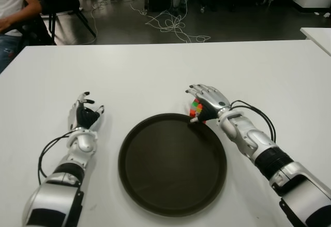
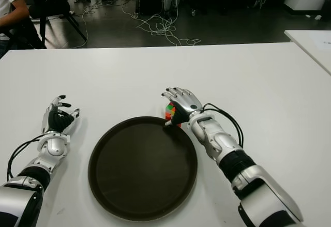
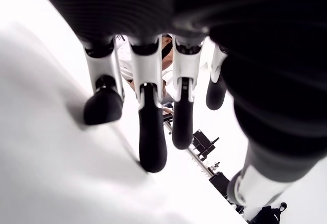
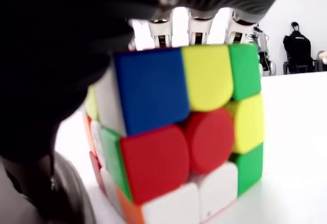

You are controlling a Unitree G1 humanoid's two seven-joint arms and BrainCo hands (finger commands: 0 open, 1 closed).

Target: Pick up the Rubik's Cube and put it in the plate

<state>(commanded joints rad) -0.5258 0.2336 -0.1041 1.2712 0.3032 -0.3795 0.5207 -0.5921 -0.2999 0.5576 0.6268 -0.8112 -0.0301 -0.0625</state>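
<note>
while cube (image 4: 179, 137) (on table) sits under right fingers (image 1: 199, 90)

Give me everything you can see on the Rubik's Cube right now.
The Rubik's Cube is a small glossy plastic three-by-three with rounded tiles, scrambled: blue, yellow, green, red and white show on the facing side. It stands on the white table just beyond the far right rim of the dark round plate, not in it. The right hand is draped over it from above, fingers down its far side, thumb on the plate side. I cannot tell whether the grip is closed.
</note>
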